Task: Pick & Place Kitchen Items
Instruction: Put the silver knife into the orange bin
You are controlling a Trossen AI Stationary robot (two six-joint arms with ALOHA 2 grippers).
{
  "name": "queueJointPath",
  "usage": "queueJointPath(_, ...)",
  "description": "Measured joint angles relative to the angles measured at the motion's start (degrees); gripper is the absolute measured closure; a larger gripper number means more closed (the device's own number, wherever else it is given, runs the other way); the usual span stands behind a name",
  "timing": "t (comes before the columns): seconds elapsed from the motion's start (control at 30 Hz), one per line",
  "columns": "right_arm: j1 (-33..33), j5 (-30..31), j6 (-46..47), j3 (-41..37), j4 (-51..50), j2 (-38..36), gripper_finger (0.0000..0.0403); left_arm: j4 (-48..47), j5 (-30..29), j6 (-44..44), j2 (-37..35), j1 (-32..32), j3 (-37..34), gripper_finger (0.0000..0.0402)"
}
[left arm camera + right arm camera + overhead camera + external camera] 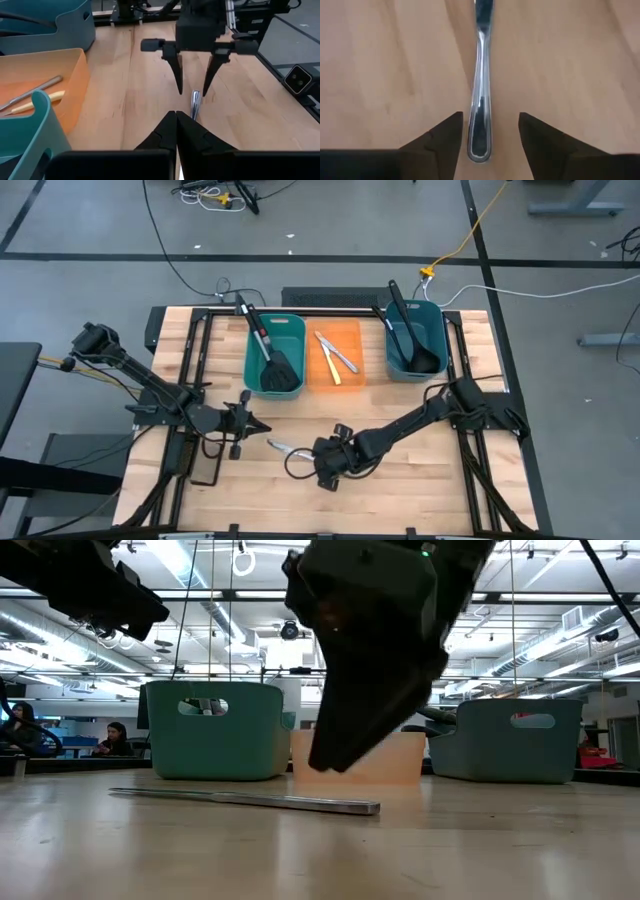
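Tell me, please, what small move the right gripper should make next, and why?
Probably lower a little and shut on the knife. The right gripper is open, its fingers straddling the handle end of the knife, which lies flat on the table. In the low view it looks just above the wood. The left gripper waits shut nearby.

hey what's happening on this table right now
The right gripper is open, its fingers straddling the handle of a silver knife lying flat on the wooden table, not yet gripped. The left gripper waits shut nearby. Other utensils already sit in the teal bins and the orange bin.
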Motion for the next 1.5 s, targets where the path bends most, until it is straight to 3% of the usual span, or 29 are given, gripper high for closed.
queueJointPath(0.53,1.2,0.8,0.4,0.1,-3.0,3.0,0.0212,0.1,0.2,-0.6,0.0,0.0,0.0,0.0391)
queueJointPath(1.0,1.1,-1.3,-7.7,0.2,-6.6,3.0,0.0328,-0.1,3.7,-1.0,0.0,0.0,0.0,0.0386)
queueJointPath(1.5,0.6,-3.1,-9.2,0.0,-7.7,3.2,0.0355,-0.1,4.9,-1.5,0.0,0.0,0.0,0.0385)
